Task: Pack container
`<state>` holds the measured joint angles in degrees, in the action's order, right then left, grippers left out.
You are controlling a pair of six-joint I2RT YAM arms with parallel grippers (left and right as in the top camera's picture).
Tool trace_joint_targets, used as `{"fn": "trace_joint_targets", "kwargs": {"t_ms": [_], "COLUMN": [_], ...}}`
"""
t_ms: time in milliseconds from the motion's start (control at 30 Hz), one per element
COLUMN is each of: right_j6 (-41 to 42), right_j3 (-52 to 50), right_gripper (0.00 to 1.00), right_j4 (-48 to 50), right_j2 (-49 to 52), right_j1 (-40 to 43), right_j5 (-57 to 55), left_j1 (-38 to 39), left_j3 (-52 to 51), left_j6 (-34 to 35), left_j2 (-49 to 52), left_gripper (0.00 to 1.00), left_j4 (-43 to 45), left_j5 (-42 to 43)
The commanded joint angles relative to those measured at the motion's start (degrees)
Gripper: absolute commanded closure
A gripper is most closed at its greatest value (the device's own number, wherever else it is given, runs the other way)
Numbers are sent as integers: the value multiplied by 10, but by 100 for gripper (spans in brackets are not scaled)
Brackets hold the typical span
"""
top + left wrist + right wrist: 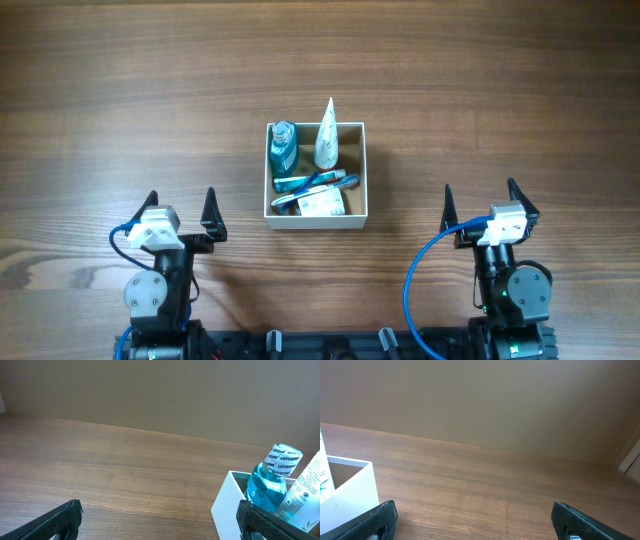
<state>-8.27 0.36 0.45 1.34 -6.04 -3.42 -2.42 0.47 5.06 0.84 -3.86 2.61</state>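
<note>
The container (356, 175), a square white-walled box, sits at the table's middle. In it stand a blue mouthwash bottle (284, 147) and a white tube (326, 138), with a blue toothbrush (315, 183) and a small white box (322, 204) lying in front. My left gripper (181, 205) is open and empty, near and left of the container. My right gripper (480, 197) is open and empty, near and right of it. The left wrist view shows the container's wall (227, 505), the bottle (272, 482) and the tube (305, 487). The right wrist view shows a container corner (350, 492).
The wooden table (120, 100) stretches all round the container. A plain tan wall (480, 400) stands behind the table's far edge. Both arm bases sit at the near edge, with blue cables beside them.
</note>
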Motion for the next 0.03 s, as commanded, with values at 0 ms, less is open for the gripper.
{"fn": "trace_joint_targets", "kwargs": {"t_ms": [0], "right_j6": [-6], "right_j3": [0], "right_gripper": [0], "right_j4": [3], "right_j2": [0], "right_j1": [2], "right_j5": [7], "left_j1": [0], "left_j3": [-1], "left_j6": [6], "left_j2": [-5], "left_gripper": [0], "left_j4": [-5], "left_j5": [-8]}}
